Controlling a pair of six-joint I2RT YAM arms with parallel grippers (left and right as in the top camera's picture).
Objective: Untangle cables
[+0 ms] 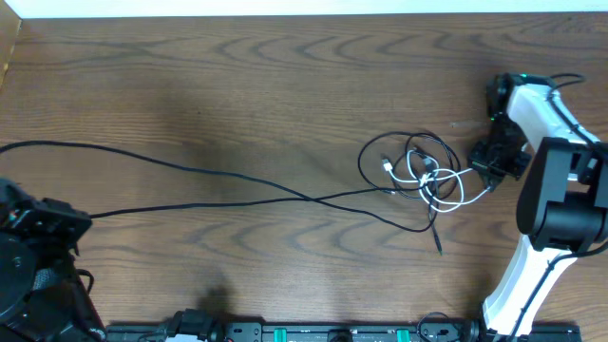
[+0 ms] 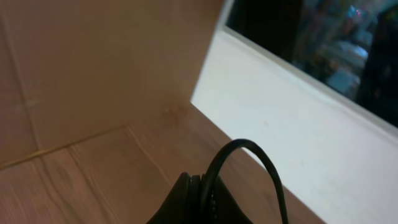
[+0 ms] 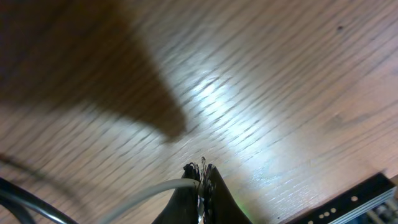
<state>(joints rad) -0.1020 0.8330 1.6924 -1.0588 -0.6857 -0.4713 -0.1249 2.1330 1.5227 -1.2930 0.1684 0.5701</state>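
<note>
Pinched together, the fingers of my right gripper have the white cable partway along; it comes in from the left and bends right at the tips. Over on the left gripper, jaws closed as well, clamped on a black cable that arches up out of them. Both hands loaded, then.

Just beside the right gripper sits the tangle on the table: white loops threaded through black ones, one black plug tail trailing free toward the near edge. I judge this stuff light, limp and thin. It should slide easily on the wood, and a hard pull would likely cinch the knot rather than open it. Plugs will probably snag in loops, so the best grips are at a plug or close against the knot.

Further out, the long black cables cross and run well away toward the left arm. I see nothing else in their way. The right arm crowds its own side of the knot. Farthest off, the left wrist view shows a cardboard wall meeting a white board.
</note>
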